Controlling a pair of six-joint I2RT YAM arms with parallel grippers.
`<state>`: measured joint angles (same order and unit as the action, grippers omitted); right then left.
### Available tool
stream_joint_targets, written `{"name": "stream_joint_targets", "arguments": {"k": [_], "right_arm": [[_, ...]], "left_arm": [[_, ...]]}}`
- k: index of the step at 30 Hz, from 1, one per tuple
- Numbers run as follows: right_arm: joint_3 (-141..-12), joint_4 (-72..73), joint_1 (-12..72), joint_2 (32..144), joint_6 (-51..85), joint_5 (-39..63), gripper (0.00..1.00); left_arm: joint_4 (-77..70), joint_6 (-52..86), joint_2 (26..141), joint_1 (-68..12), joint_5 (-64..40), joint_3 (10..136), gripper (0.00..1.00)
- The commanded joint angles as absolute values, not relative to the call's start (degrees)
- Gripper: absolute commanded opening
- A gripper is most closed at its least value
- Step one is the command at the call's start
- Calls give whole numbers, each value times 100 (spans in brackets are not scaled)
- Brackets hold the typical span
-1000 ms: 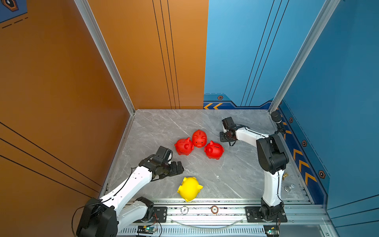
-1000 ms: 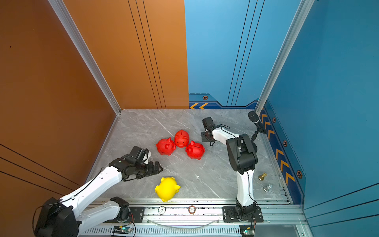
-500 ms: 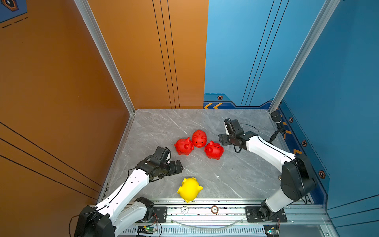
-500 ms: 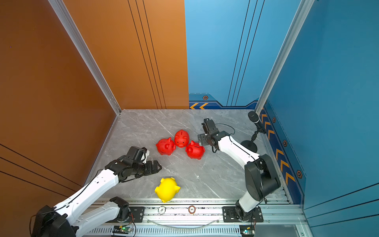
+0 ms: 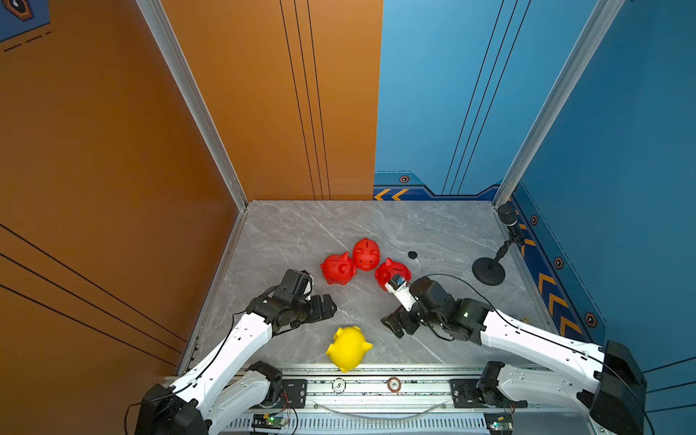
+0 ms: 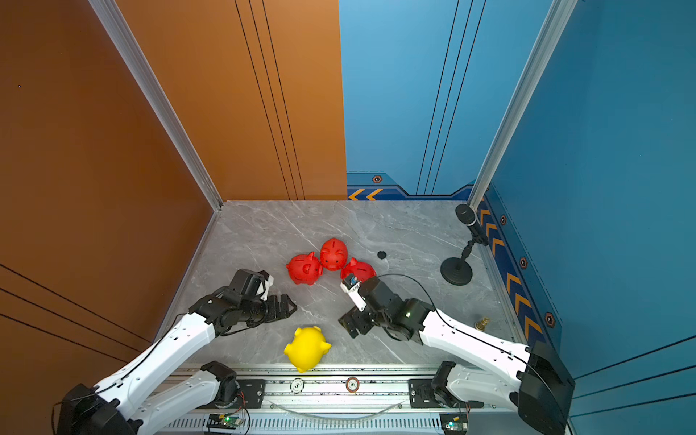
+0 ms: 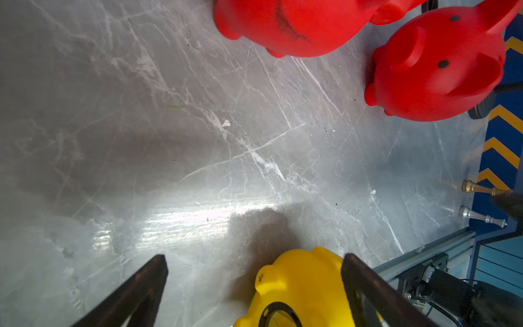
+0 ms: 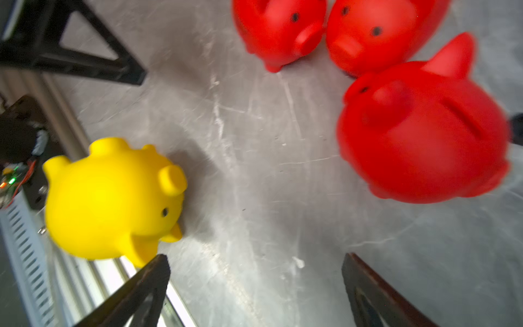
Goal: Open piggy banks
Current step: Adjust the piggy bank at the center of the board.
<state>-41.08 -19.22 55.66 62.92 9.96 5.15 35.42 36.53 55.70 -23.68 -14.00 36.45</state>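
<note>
The yellow pig [image 5: 348, 348] lies tipped over on the grey table [image 5: 301, 233], not on its feet. It is touching or almost touching the metal rail [image 5: 376, 384] at the front.

The left gripper [image 5: 327, 305] hangs just beside the yellow pig on one side. The right gripper [image 5: 393, 325] hangs near it on the other side. Both have their jaws wide apart and hold nothing.

The three red pigs [image 5: 366, 254] stand bunched together farther back from the yellow pig, some of them touching. A small black plug [image 5: 412, 255] lies on the table past them, well away from the yellow pig.

In the left wrist view the yellow pig shows a black ring [image 7: 278, 314] on its tummy. I cannot tell if a plug sits in it.

The pigs look hollow and light. Their skin is smooth and round, so I think they will slip and roll easily. The ears and legs are small, so they look like poor places to grab. One gripper should squeeze the fat middle of the yellow pig from both sides, gently. Then the other can work at the ring.
</note>
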Motion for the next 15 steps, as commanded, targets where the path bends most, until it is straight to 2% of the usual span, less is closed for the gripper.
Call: {"name": "stream_joint_targets", "arguments": {"k": [1,5,9,15], "right_arm": [[-4018,-1354,6113,6173,860,634,99],[-4420,-1255,6810,6654,341,554,100],[-5104,-1454,7389,7473,-53,47,100],[-6159,-1854,7823,8795,-193,-847,99]], "left_arm": [[3613,3777,5437,-2415,-1500,3689,98],[4034,4105,5121,-2328,-665,3722,98],[4630,4458,4606,-1951,231,3710,98],[4917,4724,3662,-1441,652,3597,98]]}}
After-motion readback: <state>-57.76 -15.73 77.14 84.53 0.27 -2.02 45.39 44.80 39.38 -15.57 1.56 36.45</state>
